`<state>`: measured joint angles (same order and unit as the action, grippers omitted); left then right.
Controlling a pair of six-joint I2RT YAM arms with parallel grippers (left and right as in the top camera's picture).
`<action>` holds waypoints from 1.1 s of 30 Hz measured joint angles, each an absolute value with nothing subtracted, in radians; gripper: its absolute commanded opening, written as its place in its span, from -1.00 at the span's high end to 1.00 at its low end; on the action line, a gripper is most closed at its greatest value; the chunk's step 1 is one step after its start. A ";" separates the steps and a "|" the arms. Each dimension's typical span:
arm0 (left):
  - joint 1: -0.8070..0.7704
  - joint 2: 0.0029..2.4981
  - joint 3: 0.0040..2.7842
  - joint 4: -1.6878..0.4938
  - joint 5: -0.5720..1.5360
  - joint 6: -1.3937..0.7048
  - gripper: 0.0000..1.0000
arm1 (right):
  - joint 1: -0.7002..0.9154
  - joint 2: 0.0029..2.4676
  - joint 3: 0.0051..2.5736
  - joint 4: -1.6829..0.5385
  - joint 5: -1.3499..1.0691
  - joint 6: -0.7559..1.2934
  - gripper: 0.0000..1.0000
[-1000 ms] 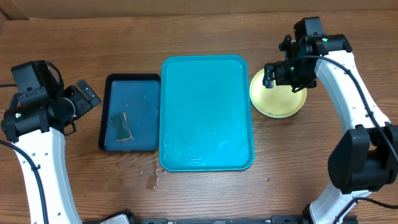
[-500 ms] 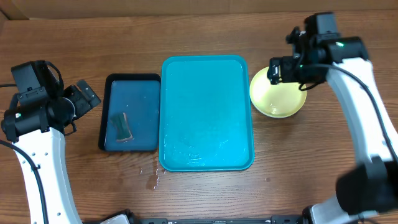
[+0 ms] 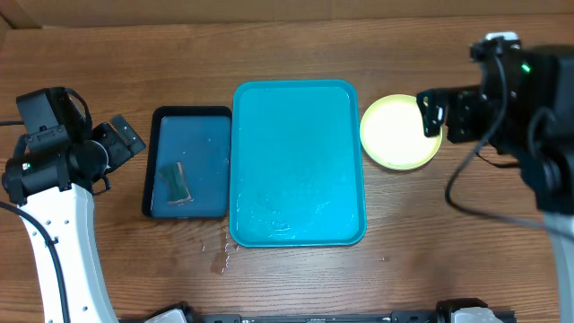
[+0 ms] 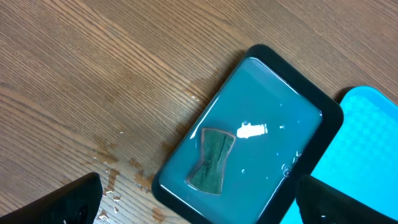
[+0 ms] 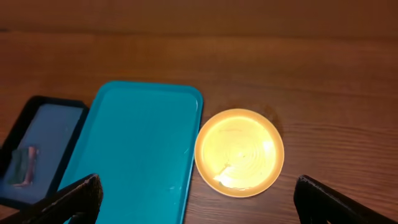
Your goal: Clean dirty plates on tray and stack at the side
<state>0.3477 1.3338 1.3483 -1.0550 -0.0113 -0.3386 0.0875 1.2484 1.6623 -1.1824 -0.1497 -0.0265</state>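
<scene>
The turquoise tray (image 3: 299, 161) lies in the middle of the wooden table (image 3: 287, 287), with some wet traces near its front edge. Just beside its right rim, at the far corner, sits a round plate (image 3: 395, 135) with a yellow-green rim and a pale centre; if more plates lie under it, I cannot tell. Against the left side of the turquoise tray lies a smaller dark navy tray (image 3: 208, 144), and in it a green sponge (image 4: 211, 160). The left tool (image 3: 124, 142) is left of the navy tray, fingers wide apart. The right tool (image 3: 432, 114) is above the plate's right edge, also wide apart.
</scene>
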 measured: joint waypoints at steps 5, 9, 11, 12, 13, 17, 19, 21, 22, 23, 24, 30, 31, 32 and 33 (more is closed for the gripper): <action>0.348 1.334 1.348 -1.055 -0.011 -0.339 -1.00 | 0.088 1.145 1.662 -1.182 -0.150 -0.027 -1.00; 0.348 1.334 1.348 -1.055 -0.011 -0.339 -0.99 | 0.088 1.052 1.662 -1.190 -0.150 -0.026 -1.00; 0.348 1.334 1.348 -1.055 -0.011 -0.339 -1.00 | 0.088 1.026 1.662 -1.192 -0.149 -0.027 -0.99; 0.348 1.334 1.348 -1.055 -0.011 -0.339 -1.00 | 0.088 1.005 1.662 -1.190 -0.148 -0.026 -1.00; 0.348 1.334 1.348 -1.055 -0.011 -0.339 -1.00 | 0.088 0.983 1.662 -1.189 -0.147 -0.026 -1.00; 0.348 1.334 1.348 -1.055 -0.011 -0.339 -0.99 | 0.088 0.895 1.662 -1.189 -0.137 -0.027 -0.99; 0.348 1.334 1.348 -1.055 -0.011 -0.339 -1.00 | 0.088 0.839 1.654 -1.187 -0.126 -0.027 -1.00; 0.348 1.334 1.348 -1.055 -0.011 -0.339 -1.00 | 0.088 0.778 1.637 -1.187 -0.123 -0.027 -0.99; 0.348 1.334 1.348 -1.055 -0.011 -0.339 -1.00 | 0.088 0.742 1.625 -1.187 -0.122 -0.027 -1.00; 0.348 1.334 1.348 -1.055 -0.011 -0.339 -1.00 | 0.088 0.713 1.613 -1.185 -0.121 -0.026 -0.99; 0.348 1.334 1.348 -1.055 -0.011 -0.339 -1.00 | 0.088 0.685 1.596 -1.182 -0.122 -0.026 -0.99; 0.348 1.334 1.348 -1.055 -0.011 -0.339 -0.99 | 0.058 0.490 1.427 -1.157 -0.124 -0.027 -0.99; 0.348 1.334 1.348 -1.055 -0.011 -0.339 -0.99 | 0.045 0.454 1.385 -1.144 -0.124 -0.027 -0.99; 0.348 1.334 1.348 -1.055 -0.011 -0.339 -1.00 | 0.033 0.419 1.341 -1.133 -0.124 -0.027 -1.00; 0.348 1.334 1.348 -1.055 -0.011 -0.339 -1.00 | 0.023 0.384 1.293 -1.108 -0.124 -0.027 -1.00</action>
<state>0.3477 1.3338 1.3483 -1.0546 -0.0113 -0.3386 0.0227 0.3840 1.2934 -1.1084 -0.1242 -0.0265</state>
